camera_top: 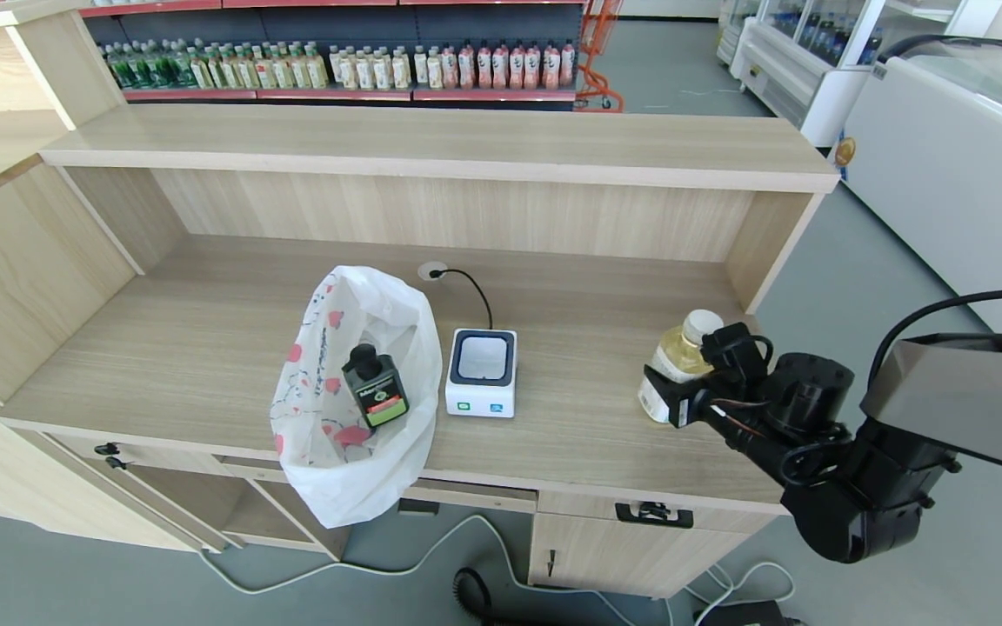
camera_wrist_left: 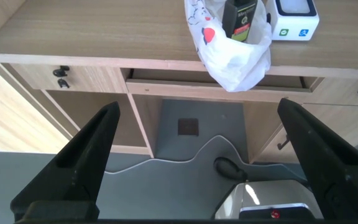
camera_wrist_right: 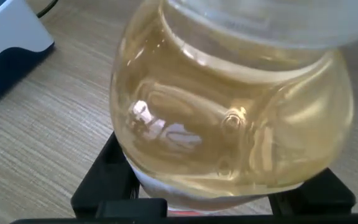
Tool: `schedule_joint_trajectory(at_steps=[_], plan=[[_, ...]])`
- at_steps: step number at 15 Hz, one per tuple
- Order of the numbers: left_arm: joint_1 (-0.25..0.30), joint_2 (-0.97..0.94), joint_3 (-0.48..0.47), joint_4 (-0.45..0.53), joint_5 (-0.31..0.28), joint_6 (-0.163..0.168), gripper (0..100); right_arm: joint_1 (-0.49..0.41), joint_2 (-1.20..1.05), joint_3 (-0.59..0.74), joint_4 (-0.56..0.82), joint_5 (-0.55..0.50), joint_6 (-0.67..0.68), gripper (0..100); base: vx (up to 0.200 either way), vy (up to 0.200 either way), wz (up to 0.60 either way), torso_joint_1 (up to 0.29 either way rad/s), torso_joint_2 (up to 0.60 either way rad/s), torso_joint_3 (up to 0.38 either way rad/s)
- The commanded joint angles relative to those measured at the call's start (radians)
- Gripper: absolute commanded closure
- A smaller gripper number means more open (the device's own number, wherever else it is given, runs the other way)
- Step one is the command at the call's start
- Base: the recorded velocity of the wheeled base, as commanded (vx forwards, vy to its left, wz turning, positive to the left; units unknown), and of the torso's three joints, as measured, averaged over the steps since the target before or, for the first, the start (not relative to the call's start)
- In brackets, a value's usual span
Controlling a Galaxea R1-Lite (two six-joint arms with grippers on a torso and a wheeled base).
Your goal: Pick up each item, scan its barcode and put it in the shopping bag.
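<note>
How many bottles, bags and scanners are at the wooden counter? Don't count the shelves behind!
bottles: 2, the black bottle and the yellow bottle
shopping bag: 1
scanner: 1
total: 4

One tabletop point(camera_top: 205, 339) is counted, and on it one white shopping bag point(camera_top: 353, 487). Two bottles are counted there: one dark bottle point(camera_top: 375, 387) inside the bag and one bottle of yellow liquid point(camera_top: 679, 361). One white scanner point(camera_top: 482, 372) is seen, with one black cable point(camera_top: 475, 291) joined to it. Two claws are counted, the left claw point(camera_wrist_left: 197, 168) and the right claw point(camera_top: 692, 374). On the shop shelf behind, one long row of drink bottles point(camera_top: 336, 65) is seen; they are too many and too small to be numbered exactly.
</note>
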Motion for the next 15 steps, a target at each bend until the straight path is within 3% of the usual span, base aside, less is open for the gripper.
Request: schedule_joint_trajectory(at_steps=[1,5,6,9,11,12,15], plan=[[0.000,0.000,0.000,0.001,0.000,0.000,0,-0.007,-0.049,0.006,-0.008,0.003,0.005,100,0.000,0.000,0.00,0.000,0.00,0.000],[0.000,0.000,0.000,0.001,0.000,0.000,0,-0.010,-0.383,0.073,0.219,0.003,0.168,100,0.000,0.000,0.00,0.000,0.00,0.000],[0.000,0.000,0.000,0.001,0.000,0.000,0,-0.004,-0.529,0.101,0.365,0.029,0.243,100,0.000,0.000,0.00,0.000,0.00,0.000],[0.000,0.000,0.000,0.001,0.000,0.000,0,0.027,-0.823,0.058,0.661,0.266,0.381,100,0.000,0.000,0.00,0.000,0.00,0.000],[0.000,0.000,0.000,-0.001,0.000,0.000,0,0.101,-0.937,-0.011,0.842,0.330,0.478,100,0.000,0.000,0.00,0.000,0.00,0.000],[0.000,0.000,0.000,0.001,0.000,0.000,0,0.188,-1.009,-0.054,0.962,0.376,0.524,100,0.000,0.000,0.00,0.000,0.00,0.000],[0.000,0.000,0.000,0.001,0.000,0.000,0,0.346,-1.049,-0.071,1.011,0.388,0.557,100,0.000,0.000,0.00,0.000,0.00,0.000]])
